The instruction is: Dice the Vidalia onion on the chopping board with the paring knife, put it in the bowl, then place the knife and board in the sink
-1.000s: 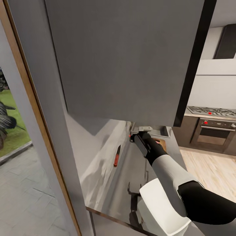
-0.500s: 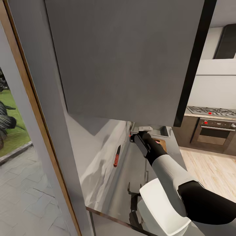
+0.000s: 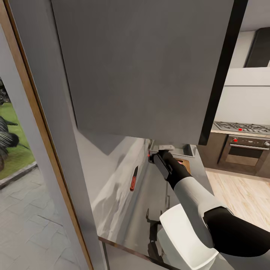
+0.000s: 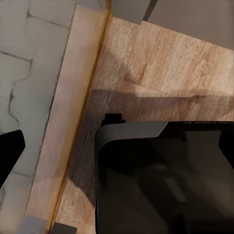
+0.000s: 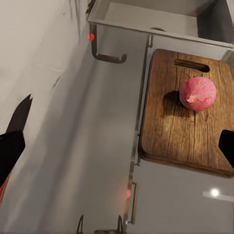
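The pinkish-red round Vidalia onion (image 5: 198,93) sits on the brown wooden chopping board (image 5: 170,129), ready for dicing. The right pincer (image 5: 117,141) hovers above, released and empty, since the red-handled paring knife (image 3: 133,178) lies apart on the grey steel desk (image 3: 150,195).

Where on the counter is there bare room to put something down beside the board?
The counter is bare on the wall side of the board, from the sink edge toward the camera. On the board, the onion takes the part near the handle slot; the nearer half is free. The knife lies near the wall.
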Robot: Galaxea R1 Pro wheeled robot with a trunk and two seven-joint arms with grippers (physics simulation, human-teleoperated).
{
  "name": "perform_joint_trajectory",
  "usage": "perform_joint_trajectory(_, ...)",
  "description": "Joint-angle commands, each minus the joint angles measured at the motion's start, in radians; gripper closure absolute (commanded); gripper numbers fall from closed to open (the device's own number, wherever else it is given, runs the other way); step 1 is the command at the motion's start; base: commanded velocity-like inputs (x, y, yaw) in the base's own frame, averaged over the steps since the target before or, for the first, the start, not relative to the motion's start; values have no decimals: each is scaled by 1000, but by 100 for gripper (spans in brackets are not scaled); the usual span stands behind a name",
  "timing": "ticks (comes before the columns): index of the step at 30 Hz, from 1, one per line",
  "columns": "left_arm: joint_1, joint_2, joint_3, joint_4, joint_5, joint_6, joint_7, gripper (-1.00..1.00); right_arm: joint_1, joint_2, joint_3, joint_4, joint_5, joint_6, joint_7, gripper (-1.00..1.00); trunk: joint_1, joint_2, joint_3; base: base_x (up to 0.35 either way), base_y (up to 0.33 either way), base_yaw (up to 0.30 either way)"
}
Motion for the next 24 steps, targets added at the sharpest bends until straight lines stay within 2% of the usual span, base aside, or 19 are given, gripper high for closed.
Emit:
perform_joint_trajectory(1, -2, -1, -8, 4, 9, -5, -4, -100, -1, 0, 2, 0, -8, 22, -11, -100, 1, -1, -1, 0, 0, 0)
perform_joint_trajectory(7, -2, -2, -8, 4, 9, -5, -3, -100, -1, 0, 0, 0, -9, 97, -13, -100, 1, -1, -1, 0, 0, 0)
perform_joint_trajectory(15, -1, -3, -8, 4, 9, -5, -3, -100, -1, 0, 2, 2, -12, 106, -4, -100, 1, -1, -1, 0, 0, 0)
perform_joint_trajectory(19, -1, -2, -8, 4, 9, -5, -4, -100, -1, 0, 4, 2, -12, 100, 74, -100, 1, -1, -1, 0, 0, 0)
perform_joint_trajectory(22, -1, -2, -9, 4, 9, -5, -3, -100, -1, 0, 4, 2, -12, 99, 99, -100, 1, -1, -1, 0, 0, 0)
perform_joint_trajectory(24, -1, -3, -10, 4, 9, -5, -4, -100, -1, 0, 5, 41, -14, 89, 113, -100, 1, -1, -1, 0, 0, 0)
